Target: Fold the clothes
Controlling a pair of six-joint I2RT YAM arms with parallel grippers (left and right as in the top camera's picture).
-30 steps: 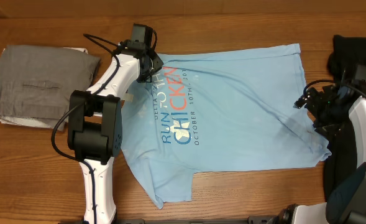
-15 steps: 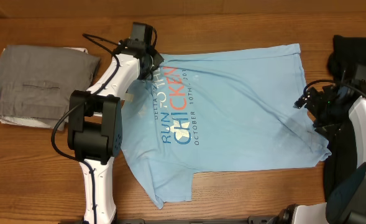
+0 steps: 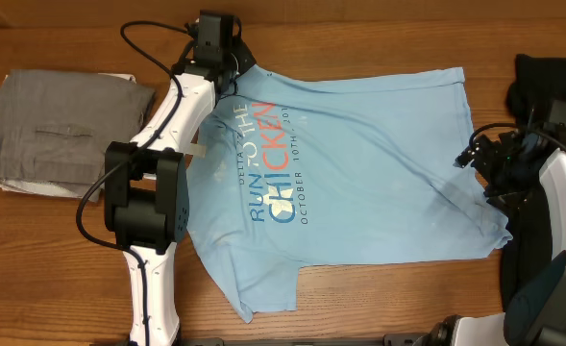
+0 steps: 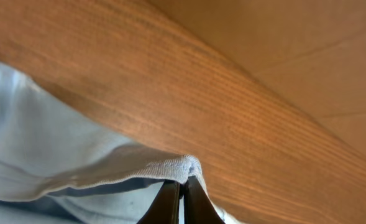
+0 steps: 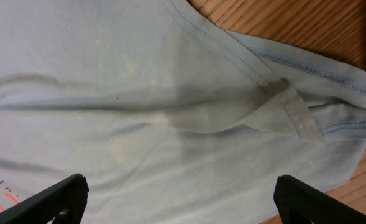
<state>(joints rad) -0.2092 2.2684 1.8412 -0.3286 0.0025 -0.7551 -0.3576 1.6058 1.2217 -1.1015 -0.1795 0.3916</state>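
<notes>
I counted one light blue T-shirt on the one worktop, one folded grey garment and one black item. Of grippers I had two: my left gripper and my right gripper.

Both arms are smooth white tubes joined by chunky black housings. A thin black cable loops off the left arm near its wrist. The right arm carries a cluster of black wiring, and the right gripper has flat black fingers.
</notes>
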